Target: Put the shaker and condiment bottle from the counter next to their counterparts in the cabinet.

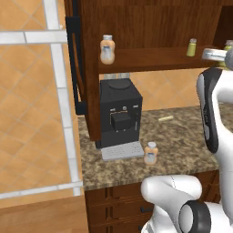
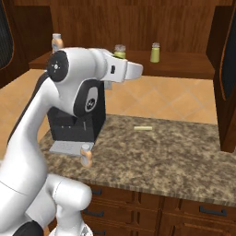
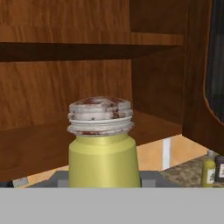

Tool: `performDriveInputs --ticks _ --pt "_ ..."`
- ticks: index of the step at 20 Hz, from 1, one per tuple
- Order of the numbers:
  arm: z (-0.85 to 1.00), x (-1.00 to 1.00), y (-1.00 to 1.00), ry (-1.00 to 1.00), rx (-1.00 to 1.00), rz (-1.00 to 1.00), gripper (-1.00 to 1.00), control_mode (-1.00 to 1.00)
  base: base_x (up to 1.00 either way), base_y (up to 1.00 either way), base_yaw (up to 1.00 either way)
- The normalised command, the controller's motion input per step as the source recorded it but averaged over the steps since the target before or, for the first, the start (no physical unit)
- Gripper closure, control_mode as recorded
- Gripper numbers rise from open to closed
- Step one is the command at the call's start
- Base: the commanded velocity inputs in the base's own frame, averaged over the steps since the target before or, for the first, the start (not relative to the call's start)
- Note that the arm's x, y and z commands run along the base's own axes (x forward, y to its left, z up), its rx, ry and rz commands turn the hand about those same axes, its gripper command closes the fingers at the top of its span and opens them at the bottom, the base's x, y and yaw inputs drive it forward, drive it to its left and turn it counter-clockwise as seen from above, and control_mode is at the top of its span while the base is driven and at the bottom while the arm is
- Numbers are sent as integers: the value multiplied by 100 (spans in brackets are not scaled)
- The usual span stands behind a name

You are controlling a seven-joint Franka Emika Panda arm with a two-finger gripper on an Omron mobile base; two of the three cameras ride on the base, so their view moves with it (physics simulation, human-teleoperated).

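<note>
My gripper [image 1: 223, 53] is shut on the yellow-green shaker [image 3: 103, 146], whose grey cap fills the middle of the hand view. It is raised to the cabinet shelf [image 2: 184, 64], and the held shaker [image 2: 120, 50] stands in front of its twin shaker [image 2: 155, 53]. My hand hides its base, so I cannot tell whether it touches the shelf. The twin shaker [image 1: 192, 47] stands upright. A peach-orange condiment bottle [image 1: 150, 153] stands on the granite counter [image 1: 182, 145] in front of the coffee machine. Its counterpart bottle [image 1: 107, 49] stands at the shelf's left end.
A black coffee machine [image 1: 119, 113] stands on the counter under the shelf, with its grey tray in front. A pale stick [image 2: 143, 128] lies mid-counter. The open cabinet door [image 1: 75, 63] with a black handle hangs left; another dark door [image 2: 226, 78] stands right.
</note>
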Motion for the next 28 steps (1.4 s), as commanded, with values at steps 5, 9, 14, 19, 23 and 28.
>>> performDriveInputs --ticks 5,9,14,19,23,28 --pt "0 10 0 -1 -2 -29 100 -100 0 0 0" --pt "-3 29 0 -7 -1 -4 100 -100 0 0 0" --pt "-9 29 0 -15 -1 4 100 -100 0 0 0" --pt "-17 37 0 -14 -1 6 100 -100 0 0 0" --pt "-14 35 0 -7 -4 0 100 -100 0 0 0" --pt "-3 25 0 0 -3 0 100 -100 0 0 0"
